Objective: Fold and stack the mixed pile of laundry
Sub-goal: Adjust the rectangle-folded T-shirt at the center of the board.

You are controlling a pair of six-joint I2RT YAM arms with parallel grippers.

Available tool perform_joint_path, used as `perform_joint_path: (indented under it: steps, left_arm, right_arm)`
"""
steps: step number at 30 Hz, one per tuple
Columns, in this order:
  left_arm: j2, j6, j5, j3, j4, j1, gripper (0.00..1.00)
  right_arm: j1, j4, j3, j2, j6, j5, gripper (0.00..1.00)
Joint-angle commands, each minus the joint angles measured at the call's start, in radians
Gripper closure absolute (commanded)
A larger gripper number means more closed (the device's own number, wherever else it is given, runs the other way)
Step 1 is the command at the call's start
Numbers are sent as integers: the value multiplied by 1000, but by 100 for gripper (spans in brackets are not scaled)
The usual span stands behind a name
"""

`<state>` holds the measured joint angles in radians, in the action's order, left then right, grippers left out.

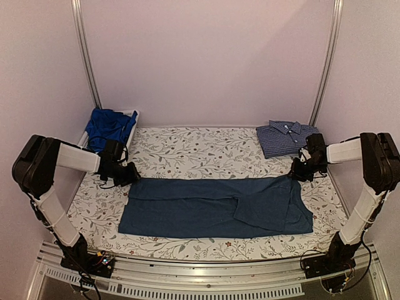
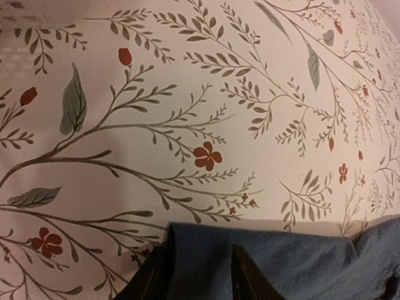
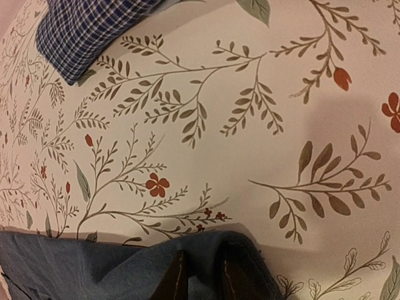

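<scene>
Top external view, starting at your far left: a white basket (image 1: 134, 114) sits at the back corner of the table with a bright blue garment (image 1: 107, 127) heaped inside it. Just in front of it, your left gripper (image 1: 128, 175) is down at the far left corner of the dark navy T-shirt (image 1: 212, 206), which lies spread flat and wide across the middle of the flowered tablecloth (image 1: 200, 150), one sleeve folded in over its right half. On the left wrist camera you can see that gripper's two dark fingers (image 2: 153, 278) standing apart, with the shirt's hem lying flat between them, so it is spread and not pinching. Moving right, your right gripper (image 1: 299, 171) is at the shirt's far right corner. On its wrist camera the fingers (image 3: 172, 281) sit close together with cloth humped around them, and you cannot tell whether they are pinching it or not. Behind that gripper, at the far right corner, the blue checked shirt (image 1: 284, 137) lies folded, collar up, apart from the T-shirt.
</scene>
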<state>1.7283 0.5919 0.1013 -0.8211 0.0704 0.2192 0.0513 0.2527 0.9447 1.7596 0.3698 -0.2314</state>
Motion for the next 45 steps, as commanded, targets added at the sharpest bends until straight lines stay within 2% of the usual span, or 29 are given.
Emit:
perform_joint_path:
  steps: [1, 3, 8, 15, 23, 24, 25, 27, 28, 30, 32, 35, 40, 45]
  left_arm:
    - [3, 15, -16, 33, 17, -2, 70]
    - [-4, 16, -27, 39, 16, -2, 82]
    - [-41, 26, -87, 49, 29, -10, 100]
    - [-61, 23, -144, 51, 42, -35, 100]
    - [-77, 28, -173, 67, 50, -44, 100]
    - [-83, 27, -171, 67, 57, -43, 92]
    - [-93, 23, -165, 64, 65, -42, 78]
    - [-132, 1, -157, 63, 75, -29, 58]
    - [-160, -14, -164, 64, 74, -13, 53]
    - [-215, -51, -177, 53, 82, 32, 45]
    - [-234, -92, -187, 19, 100, 81, 40]
    - [-180, -154, -174, -60, 136, 169, 38]
    - [-7, -187, -121, -188, 141, 284, 40]
    - [133, -166, -122, -249, 152, 352, 43]
  right_arm:
    - [-4, -29, -12, 13, 7, -1, 89]
    - [-3, -28, 1, 19, 2, 8, 99]
    - [-14, -30, 18, 2, -3, 70, 100]
    - [-82, -50, 50, 6, -13, 99, 100]
    - [-72, -84, 105, 66, -34, -16, 100]
    - [-66, -70, 123, 77, -49, -30, 98]
    - [-63, -49, 139, 91, -58, -37, 91]
    - [-60, -29, 144, 95, -69, -38, 73]
    - [-60, -27, 136, 78, -67, -32, 66]
    - [-59, -11, 120, 15, -63, -11, 59]
    - [-59, 25, 105, -49, -62, 9, 56]
    - [-42, 46, 59, -159, -51, -22, 55]
    - [120, 86, -27, -249, -16, -44, 55]
    - [275, 50, -125, -251, 66, -39, 54]
